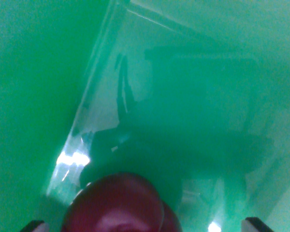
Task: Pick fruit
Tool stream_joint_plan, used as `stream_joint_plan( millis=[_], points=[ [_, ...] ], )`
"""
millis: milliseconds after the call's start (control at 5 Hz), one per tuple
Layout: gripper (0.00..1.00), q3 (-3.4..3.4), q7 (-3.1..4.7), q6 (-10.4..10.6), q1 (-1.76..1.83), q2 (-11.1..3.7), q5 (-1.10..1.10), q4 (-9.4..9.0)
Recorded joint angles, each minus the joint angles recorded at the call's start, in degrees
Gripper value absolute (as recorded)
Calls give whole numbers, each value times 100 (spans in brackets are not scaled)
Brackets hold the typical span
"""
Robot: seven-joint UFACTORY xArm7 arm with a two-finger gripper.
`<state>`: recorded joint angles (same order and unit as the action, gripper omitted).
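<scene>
Fruit (pixel 117 205) at wrist view's bottom edge, between hand's fingertips (pixel 35 225); green container's floor behind it.

Green plastic container (pixel 106 72), seen from inside.

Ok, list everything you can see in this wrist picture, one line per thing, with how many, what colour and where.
Fruit: one, dark red, round, bottom edge of the picture left of centre, between the fingertips; kind not clear.
Green container: one, its glossy floor with glare spots slanting across the middle, in shadow.
Container's inner wall: one, bright green, filling the wrist view's left and the far right.
Gripper: one, two dark fingertips at the bottom corners; whether they touch the fruit cannot be told.
</scene>
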<state>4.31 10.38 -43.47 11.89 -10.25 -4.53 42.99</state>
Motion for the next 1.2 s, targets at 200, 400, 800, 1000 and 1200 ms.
stream_joint_plan(
  millis=[200, 400, 800, 1000, 1200],
  points=[
    [0, 0, 0, 0, 0, 0, 0, 0],
    [0, 0, 0, 0, 0, 0, 0, 0],
    [100, 0, 0, 0, 0, 0, 0, 0],
    [100, 0, 0, 0, 0, 0, 0, 0],
    [100, 0, 0, -3, 0, 1, 0, 2]
  ],
)
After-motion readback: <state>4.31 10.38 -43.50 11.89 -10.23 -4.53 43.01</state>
